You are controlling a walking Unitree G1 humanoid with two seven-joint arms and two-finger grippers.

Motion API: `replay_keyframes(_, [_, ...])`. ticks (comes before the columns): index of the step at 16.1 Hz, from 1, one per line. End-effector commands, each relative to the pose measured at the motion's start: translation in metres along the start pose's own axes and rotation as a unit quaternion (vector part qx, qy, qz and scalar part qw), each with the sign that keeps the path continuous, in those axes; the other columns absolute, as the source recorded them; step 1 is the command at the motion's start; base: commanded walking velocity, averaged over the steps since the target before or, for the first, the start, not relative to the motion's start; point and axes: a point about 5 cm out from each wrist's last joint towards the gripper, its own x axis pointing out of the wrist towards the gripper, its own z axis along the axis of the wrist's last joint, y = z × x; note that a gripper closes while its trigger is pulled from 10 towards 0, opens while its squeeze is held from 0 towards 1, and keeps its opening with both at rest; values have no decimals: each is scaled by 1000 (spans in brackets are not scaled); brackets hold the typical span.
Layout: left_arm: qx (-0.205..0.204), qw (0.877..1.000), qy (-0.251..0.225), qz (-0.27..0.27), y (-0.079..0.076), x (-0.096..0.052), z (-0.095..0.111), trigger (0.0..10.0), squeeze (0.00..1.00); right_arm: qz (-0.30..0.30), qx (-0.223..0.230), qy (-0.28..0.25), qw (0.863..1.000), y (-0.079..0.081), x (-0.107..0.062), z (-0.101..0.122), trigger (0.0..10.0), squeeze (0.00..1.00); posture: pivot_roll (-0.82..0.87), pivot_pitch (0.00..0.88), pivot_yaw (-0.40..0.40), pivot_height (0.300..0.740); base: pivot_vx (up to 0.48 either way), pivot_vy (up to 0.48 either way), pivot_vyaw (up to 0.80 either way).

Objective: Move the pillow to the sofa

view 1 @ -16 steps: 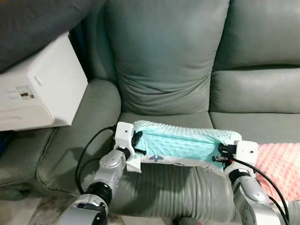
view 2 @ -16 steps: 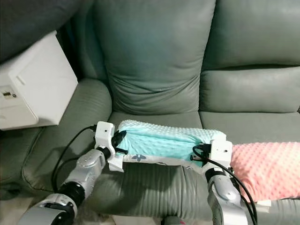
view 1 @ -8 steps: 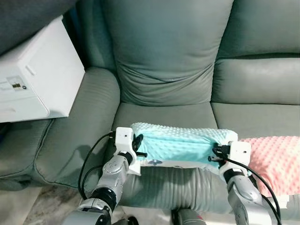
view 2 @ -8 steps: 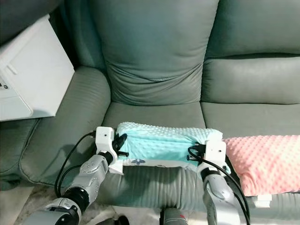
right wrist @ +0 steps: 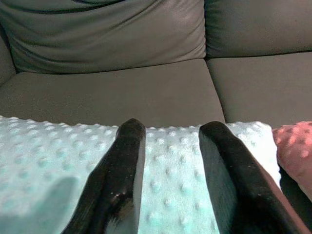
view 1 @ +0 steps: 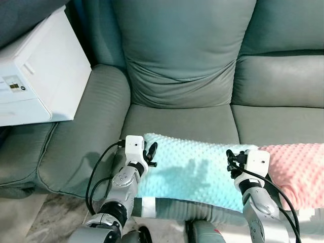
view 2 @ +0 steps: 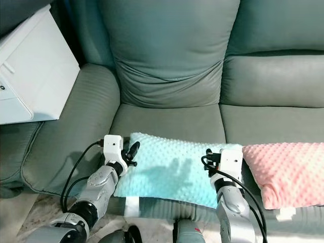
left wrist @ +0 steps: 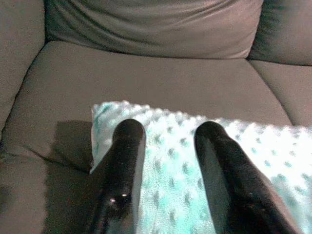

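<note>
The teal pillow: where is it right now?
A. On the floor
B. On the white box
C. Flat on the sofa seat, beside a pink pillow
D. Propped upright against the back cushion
C: the teal pillow lies flat on the sofa seat, the pink pillow at its right end, with an open pincer over each end.

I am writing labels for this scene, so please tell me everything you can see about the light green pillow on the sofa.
The pillow is mint green with a soft, raised-dot fabric, rectangular and lying flat on the grey sofa seat, its front edge overhanging the seat. Its right end meets a pink pillow. The left gripper and right gripper sit over its two ends, fingers apart above the fabric, not pinching it.
</note>
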Motion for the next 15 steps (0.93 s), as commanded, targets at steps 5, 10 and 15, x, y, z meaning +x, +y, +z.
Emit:
replay_keyframes(5, [8, 1000, 23, 4, 13, -9, -12, 10000, 1000, 6, -8, 14, 1000, 10, -8, -10, 10000, 1000, -206, 275, 113, 740, 0, 0, 0])
replay_keyframes(10, [27, 993, 110, -39, 45, -40, -37, 10000, 1000, 33, -4, 90, 995, 17, -33, -16, 10000, 1000, -187, 263, 118, 740, 0, 0, 0])
replay_keyframes(15, [43, 972, 191, -132, 46, -76, -55, 10000, 1000, 28, -14, 198, 980, -1, -73, -41, 10000, 1000, -184, 249, 110, 740, 0, 0, 0])
